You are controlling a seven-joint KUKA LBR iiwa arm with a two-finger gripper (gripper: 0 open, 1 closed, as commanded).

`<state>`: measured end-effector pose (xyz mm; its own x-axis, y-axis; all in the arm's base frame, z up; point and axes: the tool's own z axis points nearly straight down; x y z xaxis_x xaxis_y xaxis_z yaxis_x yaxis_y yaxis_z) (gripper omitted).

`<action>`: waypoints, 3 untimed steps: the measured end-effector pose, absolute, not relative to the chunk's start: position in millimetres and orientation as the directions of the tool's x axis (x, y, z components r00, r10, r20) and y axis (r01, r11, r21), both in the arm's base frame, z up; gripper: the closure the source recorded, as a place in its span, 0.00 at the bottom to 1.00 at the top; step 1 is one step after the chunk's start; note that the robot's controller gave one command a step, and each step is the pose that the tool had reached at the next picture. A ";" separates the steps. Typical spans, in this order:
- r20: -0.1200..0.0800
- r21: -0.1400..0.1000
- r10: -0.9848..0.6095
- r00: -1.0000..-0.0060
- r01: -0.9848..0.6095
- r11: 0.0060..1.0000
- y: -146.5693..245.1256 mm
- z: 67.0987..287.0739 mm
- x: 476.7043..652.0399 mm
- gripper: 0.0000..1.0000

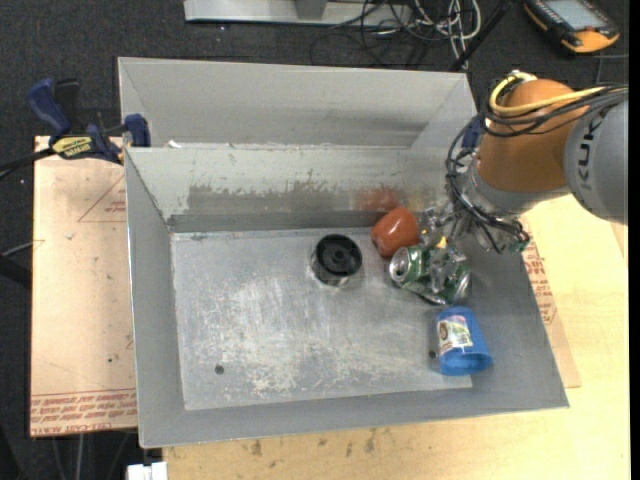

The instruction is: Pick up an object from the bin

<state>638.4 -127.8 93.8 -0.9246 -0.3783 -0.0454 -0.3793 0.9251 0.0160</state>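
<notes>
Nearest, at 4 o'clock on the floor of the grey metal bin (260, 348), a blue cup (462, 345) with a pale label lies on its side, apart from the other things. From it at 11 o'clock lies a crushed green can (430, 273), dented and shiny. Its long axis runs about from 9 to 4 o'clock, and its round silver end faces 9 o'clock. At 9 o'clock from the can, with bare scratched metal between, stands a black round thing (337, 258), low and hollow in the middle. A smooth orange-red ball (395, 231) sits just beside the can at 11 o'clock. The gripper (441, 240) hangs over the can's far edge, close to the ball; wide or narrow, I cannot tell. Behind it at 2 o'clock rises the arm (530, 138) with its orange cover.
</notes>
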 end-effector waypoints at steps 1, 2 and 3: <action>-0.044 0.013 -0.379 -0.924 -0.380 0.925 -125.4 95.2 637.2 1.00; -0.044 0.006 -0.385 -0.922 -0.386 0.923 -123.7 95.0 636.4 1.00; -0.045 0.011 -0.381 -0.923 -0.382 0.924 -124.8 94.9 637.3 1.00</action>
